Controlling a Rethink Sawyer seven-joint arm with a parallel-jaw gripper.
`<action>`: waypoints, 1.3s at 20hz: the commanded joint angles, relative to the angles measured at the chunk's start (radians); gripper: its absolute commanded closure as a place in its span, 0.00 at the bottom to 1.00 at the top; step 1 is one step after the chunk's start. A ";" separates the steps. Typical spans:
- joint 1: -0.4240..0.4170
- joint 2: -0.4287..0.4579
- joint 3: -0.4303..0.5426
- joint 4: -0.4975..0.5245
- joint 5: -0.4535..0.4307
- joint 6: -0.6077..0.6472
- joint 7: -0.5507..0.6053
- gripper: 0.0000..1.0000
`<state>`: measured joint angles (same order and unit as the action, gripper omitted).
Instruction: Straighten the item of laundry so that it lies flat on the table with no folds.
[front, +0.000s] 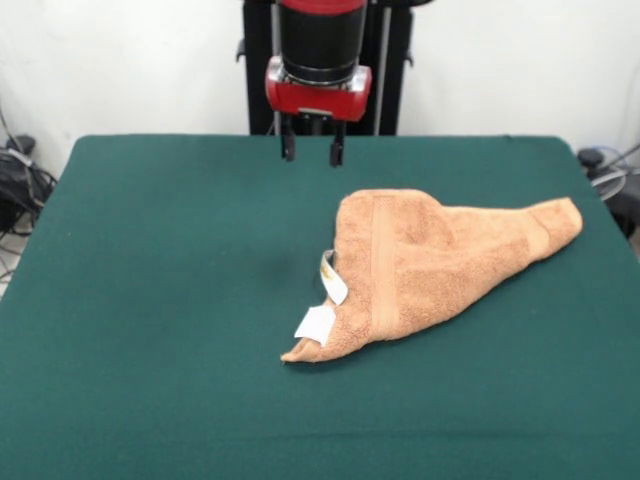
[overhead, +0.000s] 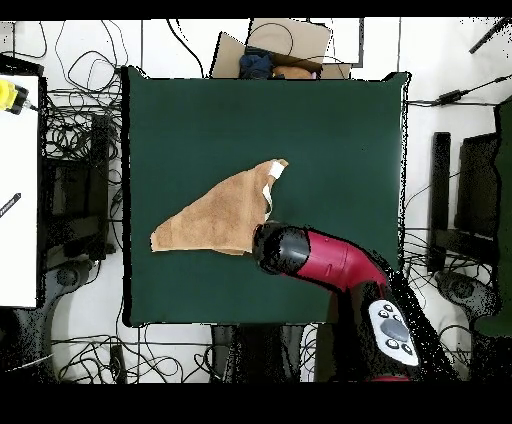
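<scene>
Front view shows the towel (front: 440, 262) folded into a wedge right of centre on the bench (front: 150, 300), with the pincer (front: 312, 152) spread and empty above the far edge. Risk: gripping both layers together would drag the fold along unopened (tags (front: 322, 305) show no legible print).

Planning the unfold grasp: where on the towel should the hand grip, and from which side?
Grip the towel at its pointed corner by the white tags, coming straight down. That corner lies thin and free on the table; the hand hangs open above, empty. Likely the easiest edge to pull out.
</scene>
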<state>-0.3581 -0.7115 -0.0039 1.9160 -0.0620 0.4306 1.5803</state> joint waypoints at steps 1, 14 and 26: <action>-0.017 0.038 0.034 0.090 0.031 -0.095 0.204 0.00; -0.029 0.050 0.041 0.098 0.033 -0.126 0.197 0.00; -0.050 0.115 0.035 0.126 -0.006 -0.221 0.187 0.00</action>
<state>-0.3907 -0.6695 -0.0045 1.9712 -0.0614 0.3219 1.5803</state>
